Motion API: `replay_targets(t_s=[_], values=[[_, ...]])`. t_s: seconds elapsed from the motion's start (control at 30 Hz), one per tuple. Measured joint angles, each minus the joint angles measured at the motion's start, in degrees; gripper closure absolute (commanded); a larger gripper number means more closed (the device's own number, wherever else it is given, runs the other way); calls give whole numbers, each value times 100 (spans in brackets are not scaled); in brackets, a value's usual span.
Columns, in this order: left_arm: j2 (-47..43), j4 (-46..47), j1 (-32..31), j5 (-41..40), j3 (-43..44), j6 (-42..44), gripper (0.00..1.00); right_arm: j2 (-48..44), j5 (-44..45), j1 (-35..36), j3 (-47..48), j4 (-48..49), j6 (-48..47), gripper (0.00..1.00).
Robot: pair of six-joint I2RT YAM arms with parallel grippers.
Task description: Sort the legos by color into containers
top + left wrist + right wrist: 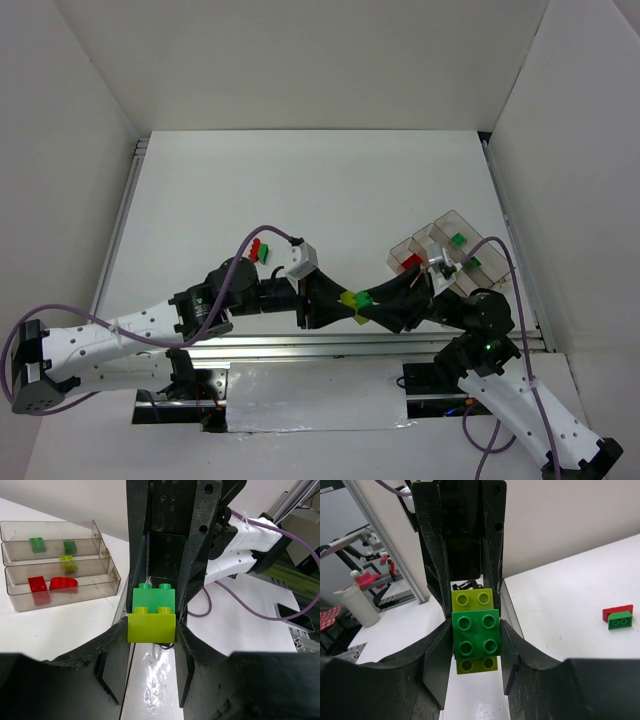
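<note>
Table (300, 180), white and walled on three sides, carries everything. Left arm (120, 340) and right arm (520, 390) reach in from the near edge and meet nose to nose above the middle of that edge. By the right edge sits a clear tray (75, 592) with three long compartments. One outer compartment holds two red bricks (38, 587), the middle one holds a yellow-green piece (68, 562), and the other outer one holds two green pieces (37, 544).

Left gripper (151, 630) is clamped narrow on a yellow-green brick (151, 627). Right gripper (476, 640) pinches the green brick (476, 633) stuck to it, with fingers touching both its sides. The joined bricks hang between the two grippers above the near edge. Left of the table's middle, a small red-and-green pair (619, 621) lies loose, the two stuck together.
</note>
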Motion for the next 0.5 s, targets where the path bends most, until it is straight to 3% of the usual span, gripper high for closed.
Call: replay_targets(t_s=[0.4,0.5], values=[[-743,-372,13,-1071,-411,155,100,-332,483,-28,15,-435,-234,100],[-763,-531,13,-1377,-413,133,100,-203,1320,-35,310,-1113,-417,100]])
